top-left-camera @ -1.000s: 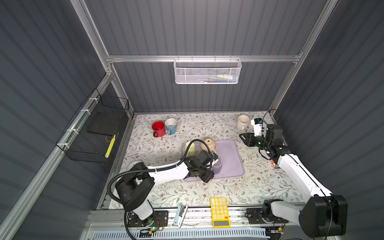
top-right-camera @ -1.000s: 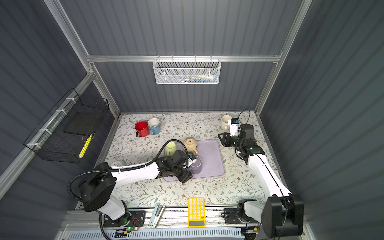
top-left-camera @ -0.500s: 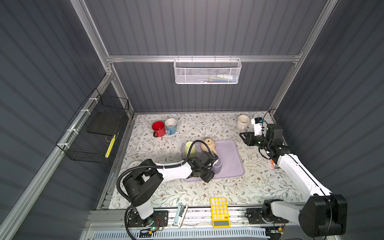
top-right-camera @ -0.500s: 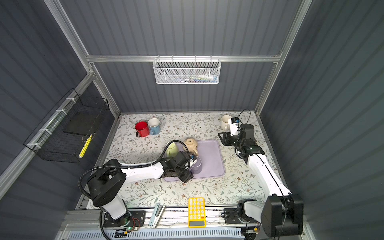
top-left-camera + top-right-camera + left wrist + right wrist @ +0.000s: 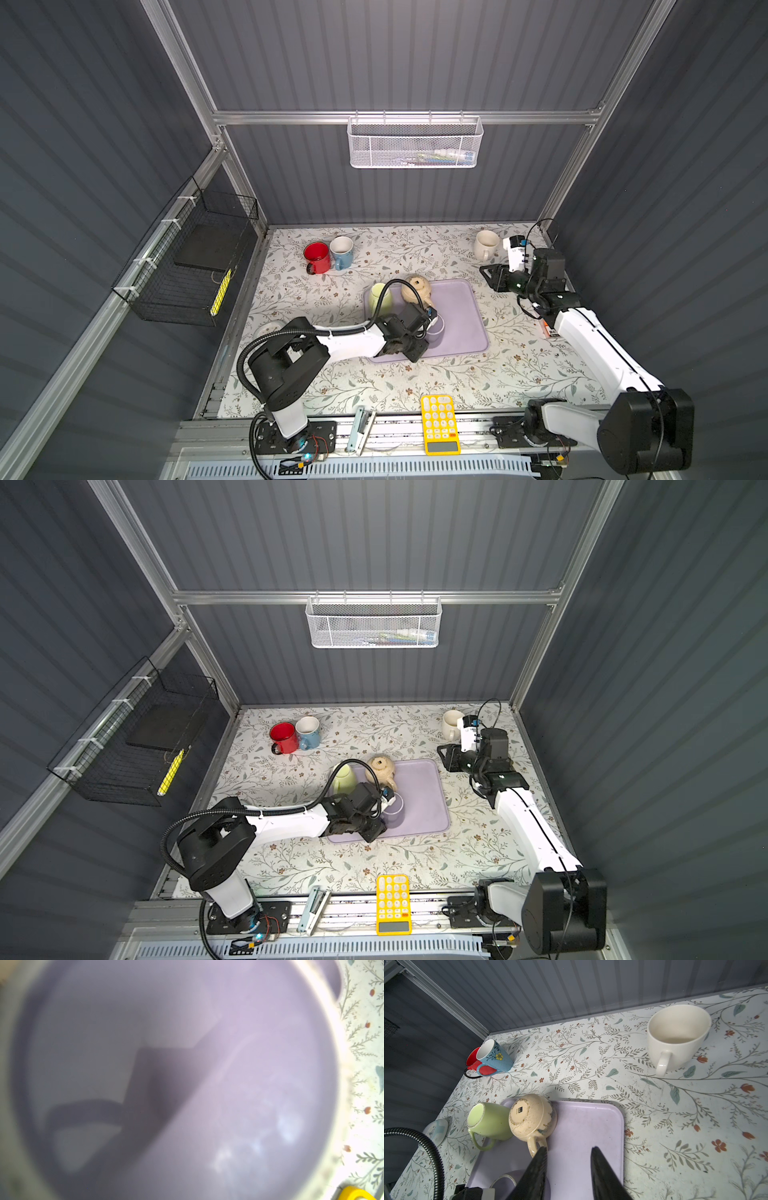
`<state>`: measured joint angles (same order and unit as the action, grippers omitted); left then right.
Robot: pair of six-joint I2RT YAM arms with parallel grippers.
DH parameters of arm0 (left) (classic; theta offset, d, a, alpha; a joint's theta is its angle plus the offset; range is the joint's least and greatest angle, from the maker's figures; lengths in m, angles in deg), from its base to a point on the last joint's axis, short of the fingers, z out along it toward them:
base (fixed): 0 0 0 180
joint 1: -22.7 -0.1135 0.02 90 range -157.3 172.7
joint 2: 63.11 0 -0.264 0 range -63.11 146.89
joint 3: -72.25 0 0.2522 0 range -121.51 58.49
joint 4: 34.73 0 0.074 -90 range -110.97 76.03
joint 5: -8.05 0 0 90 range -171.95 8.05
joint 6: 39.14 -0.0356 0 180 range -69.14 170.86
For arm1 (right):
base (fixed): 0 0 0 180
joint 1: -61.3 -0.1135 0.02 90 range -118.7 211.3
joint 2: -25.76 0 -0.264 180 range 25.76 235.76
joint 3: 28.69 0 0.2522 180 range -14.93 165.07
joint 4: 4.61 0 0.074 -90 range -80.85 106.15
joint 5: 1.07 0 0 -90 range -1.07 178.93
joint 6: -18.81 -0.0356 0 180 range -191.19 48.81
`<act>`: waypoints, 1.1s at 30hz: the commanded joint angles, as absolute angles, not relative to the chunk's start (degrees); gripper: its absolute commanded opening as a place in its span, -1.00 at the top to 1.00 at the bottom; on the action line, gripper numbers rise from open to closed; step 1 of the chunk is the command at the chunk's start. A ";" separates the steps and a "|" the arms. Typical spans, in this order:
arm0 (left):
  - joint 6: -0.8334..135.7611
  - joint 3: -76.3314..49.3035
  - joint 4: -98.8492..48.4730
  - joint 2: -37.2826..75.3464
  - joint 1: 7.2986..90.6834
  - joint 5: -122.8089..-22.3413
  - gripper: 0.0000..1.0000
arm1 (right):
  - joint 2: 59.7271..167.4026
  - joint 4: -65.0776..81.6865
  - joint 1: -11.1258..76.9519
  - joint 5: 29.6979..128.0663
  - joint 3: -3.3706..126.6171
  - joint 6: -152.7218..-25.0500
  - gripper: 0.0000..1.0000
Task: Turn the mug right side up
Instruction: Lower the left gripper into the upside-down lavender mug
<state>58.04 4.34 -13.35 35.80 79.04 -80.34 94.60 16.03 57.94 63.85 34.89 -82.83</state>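
The lilac mug point(image 5: 436, 331) point(image 5: 395, 812) sits on the lilac tray point(image 5: 461, 307) point(image 5: 424, 787), its white rim and mouth showing from above. My left gripper point(image 5: 424, 330) point(image 5: 384, 808) presses against the mug's left side, fingers hidden by the wrist. In the left wrist view the mug's point(image 5: 228, 1084) blurred lilac inside fills the frame and no fingers show. My right gripper point(image 5: 569, 1148) point(image 5: 486, 274) hangs open at the back right, with nothing between its fingers. The mug's rim point(image 5: 508, 1177) shows below it.
A green mug point(image 5: 380, 297) and a beige mug point(image 5: 417, 289) stand upside down at the tray's back left. Red point(image 5: 317, 255) and blue point(image 5: 341, 249) mugs sit at the back left, a cream mug point(image 5: 485, 243) at the back right. A yellow calculator point(image 5: 438, 424) lies at the front edge.
The left arm's elbow and shoulder links have swung rightward while its gripper stayed at the lilac mug. The right arm has not moved.
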 commanded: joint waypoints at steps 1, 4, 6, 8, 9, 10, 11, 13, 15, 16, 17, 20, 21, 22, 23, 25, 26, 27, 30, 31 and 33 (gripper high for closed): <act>58.26 5.18 -14.37 36.22 79.40 -80.14 0.17 | 94.51 15.31 58.22 64.68 34.55 -83.15 0.25; 58.40 5.14 -14.97 36.47 79.41 -80.10 0.26 | 94.42 15.31 58.22 64.68 34.25 -83.29 0.25; 58.50 5.14 -15.17 36.67 79.45 -79.93 0.30 | 94.25 15.34 58.22 64.93 33.96 -83.24 0.25; 58.51 5.12 -15.08 36.82 79.42 -79.92 0.33 | 94.12 15.31 58.31 65.24 33.72 -83.14 0.26; 58.51 5.14 -15.08 36.74 79.40 -79.91 0.36 | 94.05 15.39 58.31 65.42 33.63 -83.14 0.25; 58.50 5.14 -15.08 36.73 79.41 -79.90 0.37 | 94.01 15.32 58.37 65.53 33.50 -83.16 0.25; 58.48 5.16 -15.00 36.73 79.42 -79.95 0.39 | 93.97 15.31 58.40 65.53 33.42 -83.22 0.25; 58.53 5.09 -14.90 36.66 79.39 -79.95 0.41 | 93.96 15.09 58.44 65.49 33.24 -83.36 0.25; 58.51 5.19 -14.84 36.86 79.40 -80.08 0.41 | 94.01 14.96 58.48 65.51 33.08 -83.41 0.25; 58.50 5.25 -14.82 36.88 79.40 -80.15 0.38 | 93.97 14.96 58.48 65.45 33.06 -83.43 0.25; 58.50 5.38 -14.76 36.91 79.46 -80.23 0.31 | 93.90 14.96 58.48 65.45 32.99 -83.41 0.25; 58.35 5.27 -14.22 37.13 79.41 -80.83 0.15 | 93.96 14.79 58.48 65.55 32.80 -83.44 0.25; 58.25 5.39 -14.11 37.17 79.41 -81.01 0.13 | 93.97 14.78 58.48 65.60 32.80 -83.49 0.25; 58.16 5.41 -14.04 37.15 79.43 -81.23 0.13 | 93.95 14.70 58.48 65.62 32.80 -83.50 0.25; 58.07 5.51 -14.06 37.17 79.42 -81.37 0.13 | 94.05 14.54 58.47 65.71 32.64 -83.50 0.25; 57.89 5.63 -14.09 37.17 79.45 -81.46 0.16 | 94.30 14.31 58.49 65.81 32.53 -83.60 0.25; 57.80 5.51 -14.13 37.24 79.40 -81.51 0.18 | 94.44 14.34 58.57 65.70 32.61 -83.63 0.25; 57.78 5.53 -14.11 37.29 79.46 -81.51 0.20 | 94.61 14.24 58.57 65.57 32.66 -83.73 0.25; 57.71 5.65 -14.20 37.58 79.45 -81.37 0.26 | 94.73 14.16 58.56 65.67 32.53 -83.77 0.25; 57.71 5.74 -14.33 37.63 79.41 -81.32 0.28 | 94.71 14.15 58.55 65.80 32.54 -83.75 0.25; 57.68 6.00 -14.52 37.53 79.39 -81.34 0.32 | 94.50 14.28 58.57 65.89 32.62 -83.78 0.25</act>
<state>58.39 4.95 -14.64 36.90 79.04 -80.95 94.56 15.20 58.31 65.21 33.08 -83.22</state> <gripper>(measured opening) 0.349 0.375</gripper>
